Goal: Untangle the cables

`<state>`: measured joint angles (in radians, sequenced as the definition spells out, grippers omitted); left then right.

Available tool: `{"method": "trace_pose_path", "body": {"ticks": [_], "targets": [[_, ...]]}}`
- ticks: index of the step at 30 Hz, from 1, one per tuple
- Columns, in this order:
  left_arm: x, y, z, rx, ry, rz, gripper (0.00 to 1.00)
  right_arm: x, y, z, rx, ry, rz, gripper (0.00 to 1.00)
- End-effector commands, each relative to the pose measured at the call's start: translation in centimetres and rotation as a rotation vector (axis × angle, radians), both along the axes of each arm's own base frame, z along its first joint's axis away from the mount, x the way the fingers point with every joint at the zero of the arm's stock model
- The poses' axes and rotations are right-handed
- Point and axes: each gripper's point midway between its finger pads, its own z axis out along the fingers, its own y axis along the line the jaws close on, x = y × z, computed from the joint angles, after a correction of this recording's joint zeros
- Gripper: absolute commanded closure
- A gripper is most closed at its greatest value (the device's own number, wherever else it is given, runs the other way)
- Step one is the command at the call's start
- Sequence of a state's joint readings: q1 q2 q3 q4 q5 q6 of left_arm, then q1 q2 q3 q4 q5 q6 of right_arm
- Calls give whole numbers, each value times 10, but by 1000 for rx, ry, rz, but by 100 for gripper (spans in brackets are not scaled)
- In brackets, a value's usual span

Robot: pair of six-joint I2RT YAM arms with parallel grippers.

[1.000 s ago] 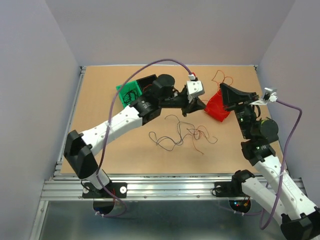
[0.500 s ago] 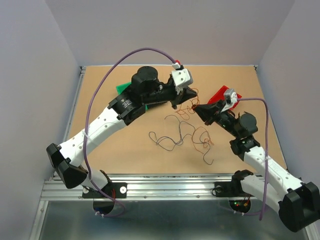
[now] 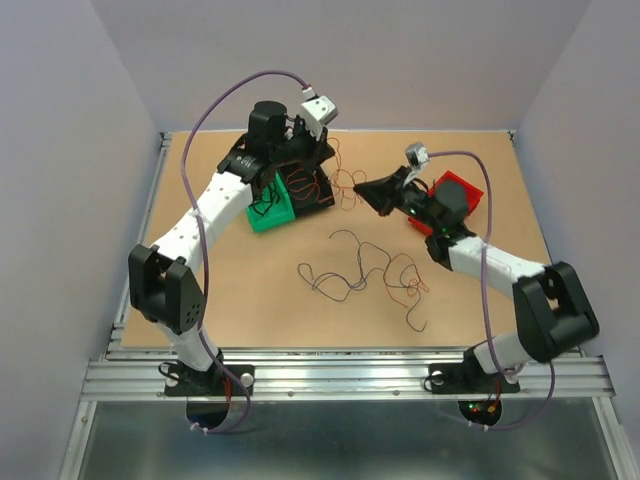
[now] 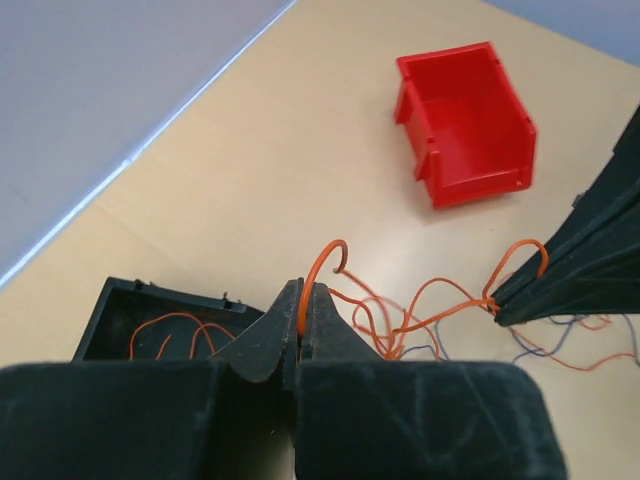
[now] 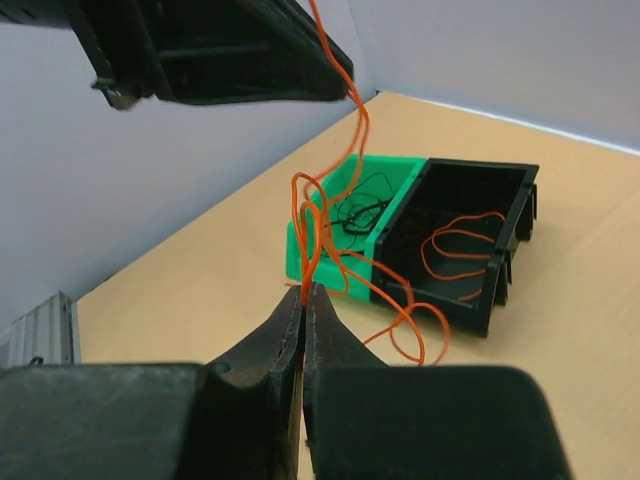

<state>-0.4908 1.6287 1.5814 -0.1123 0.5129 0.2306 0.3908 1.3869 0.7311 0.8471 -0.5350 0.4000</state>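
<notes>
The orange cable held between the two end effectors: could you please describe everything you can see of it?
The orange cable is hair-thin, glossy and flexible. It hangs in the air, pinched by the shut left end effector at one spot and the shut right end effector at another. Between them it curls in slack, tangled loops near the black bin; one strand or several, I cannot tell.

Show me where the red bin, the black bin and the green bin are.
red bin (image 4: 470, 138), left wrist view, bare inner floor.
black bin (image 5: 485, 165), right wrist view, far rim.
green bin (image 5: 390, 163), right wrist view, far rim.
</notes>
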Motion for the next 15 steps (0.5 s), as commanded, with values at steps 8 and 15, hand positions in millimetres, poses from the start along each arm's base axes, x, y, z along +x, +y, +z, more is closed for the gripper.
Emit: {"method": "trace_pose_path", "body": {"ticks": [8,15], "targets": [[109,48,-14,-9,13,227,100,108,70,1,81,-21,-6,99],[166,71,-46,99,-6,368,100,154,93,-24,113,28,-9,99]]}}
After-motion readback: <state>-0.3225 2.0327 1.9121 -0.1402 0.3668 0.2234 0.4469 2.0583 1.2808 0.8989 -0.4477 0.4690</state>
